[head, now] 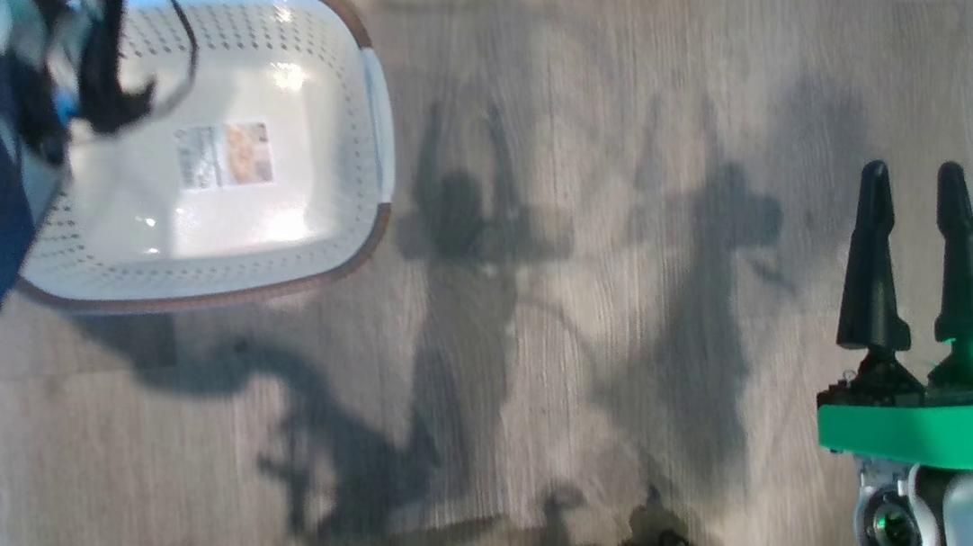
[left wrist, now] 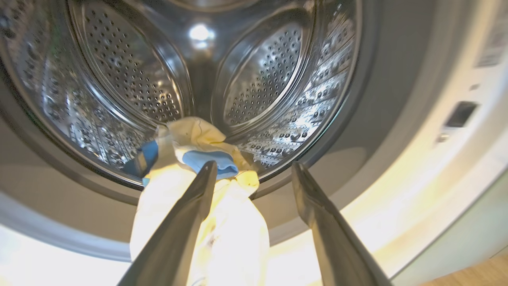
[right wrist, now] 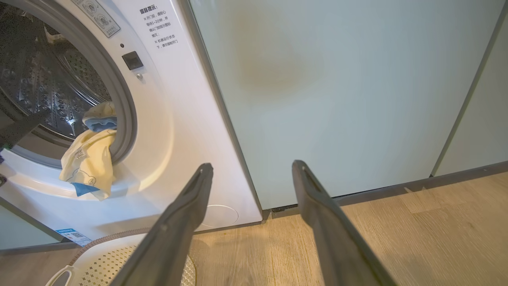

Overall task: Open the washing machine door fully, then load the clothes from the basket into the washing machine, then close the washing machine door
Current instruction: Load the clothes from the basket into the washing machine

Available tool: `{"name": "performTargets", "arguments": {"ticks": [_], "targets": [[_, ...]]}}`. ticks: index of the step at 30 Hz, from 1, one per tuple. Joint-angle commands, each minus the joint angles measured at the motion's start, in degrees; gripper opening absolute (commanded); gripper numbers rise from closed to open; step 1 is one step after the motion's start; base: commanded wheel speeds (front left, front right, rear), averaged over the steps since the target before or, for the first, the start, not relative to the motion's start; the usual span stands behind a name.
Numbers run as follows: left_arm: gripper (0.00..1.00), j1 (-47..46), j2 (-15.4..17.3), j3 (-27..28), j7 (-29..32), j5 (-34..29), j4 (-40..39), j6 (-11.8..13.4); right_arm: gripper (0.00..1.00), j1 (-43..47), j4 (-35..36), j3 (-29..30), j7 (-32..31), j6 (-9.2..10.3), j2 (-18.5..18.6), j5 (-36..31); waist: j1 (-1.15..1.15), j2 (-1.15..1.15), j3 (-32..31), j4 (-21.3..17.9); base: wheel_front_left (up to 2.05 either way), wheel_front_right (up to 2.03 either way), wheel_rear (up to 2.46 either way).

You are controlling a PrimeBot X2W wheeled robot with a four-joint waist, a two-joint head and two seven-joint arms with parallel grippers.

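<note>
Nearest me, my left gripper (left wrist: 254, 165) has its 2 fingers spread as wide as they go, with nothing between them. One finger crosses in front of the clothes (left wrist: 234, 222); I cannot tell if it touches them. The pale yellow bundle with its blue patch lies over the grey gasket (left wrist: 377, 99), the upper part inside the steel drum (left wrist: 131, 67), the lower part hanging outside down the white front of the washing machine (right wrist: 178, 131).

My right gripper (right wrist: 252, 165) is also wide open and empty, above the wooden floor (head: 581, 319) and aimed at the teal cabinet (right wrist: 337, 99) beside the machine. The basket (head: 233, 20) stands on the floor with only its label inside.

I judge the opening step done and loading half done: the bundle needs pushing fully in, then the washing machine door needs closing.
</note>
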State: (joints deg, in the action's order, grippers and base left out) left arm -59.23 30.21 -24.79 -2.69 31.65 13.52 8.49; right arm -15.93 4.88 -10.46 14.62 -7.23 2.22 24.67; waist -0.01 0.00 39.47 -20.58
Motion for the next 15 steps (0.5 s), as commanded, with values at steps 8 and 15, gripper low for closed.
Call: {"name": "performTargets", "arguments": {"ticks": [8, 15], "targets": [[1.00, 16.37, 2.56, 3.16, -3.76, 1.06, -16.44, 7.26, 1.00, 3.06, -0.76, 1.03, 0.38, -0.25, 0.65, -4.46, 0.01, 0.00, -7.94, 5.61, 0.00, 0.00, 0.00], [1.00, 28.77, 1.24, 3.43, -6.68, 2.42, -21.74, 11.48, 1.00, 4.06, -2.66, 1.75, 0.38, -0.25, 0.65, -7.55, 0.01, 0.00, -12.47, 8.55, 0.00, 0.00, 0.00]]}}
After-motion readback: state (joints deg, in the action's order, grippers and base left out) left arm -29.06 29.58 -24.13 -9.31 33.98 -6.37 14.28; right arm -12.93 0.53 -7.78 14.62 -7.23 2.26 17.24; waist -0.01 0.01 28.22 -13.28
